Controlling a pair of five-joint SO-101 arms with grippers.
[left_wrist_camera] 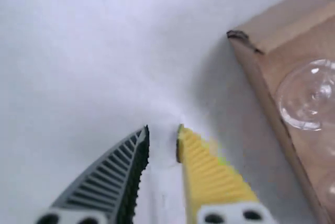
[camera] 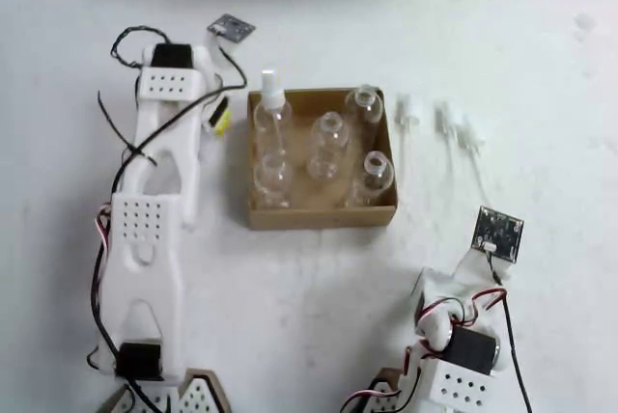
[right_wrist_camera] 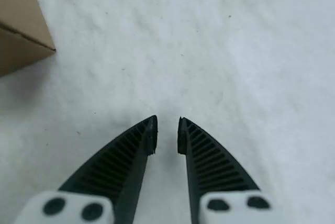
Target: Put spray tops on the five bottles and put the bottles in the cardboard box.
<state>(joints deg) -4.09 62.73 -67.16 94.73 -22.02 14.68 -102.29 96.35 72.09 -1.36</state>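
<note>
The cardboard box (camera: 322, 215) sits mid-surface (camera: 319, 316) with all five bottles standing inside. The capped bottle (camera: 271, 109) in the box's 10 o'clock corner wears a spray top, while the other four bottles (camera: 328, 133) are open-necked. Three loose spray tops (camera: 408, 112) lie at 3 o'clock of the box, near it. The left gripper (left_wrist_camera: 163, 143) (one finger yellow) rests just beside the box's 9 o'clock wall, its jaws a narrow slit apart. The right gripper (right_wrist_camera: 166, 132), at 5 o'clock of the box, is likewise barely parted over bare surface.
</note>
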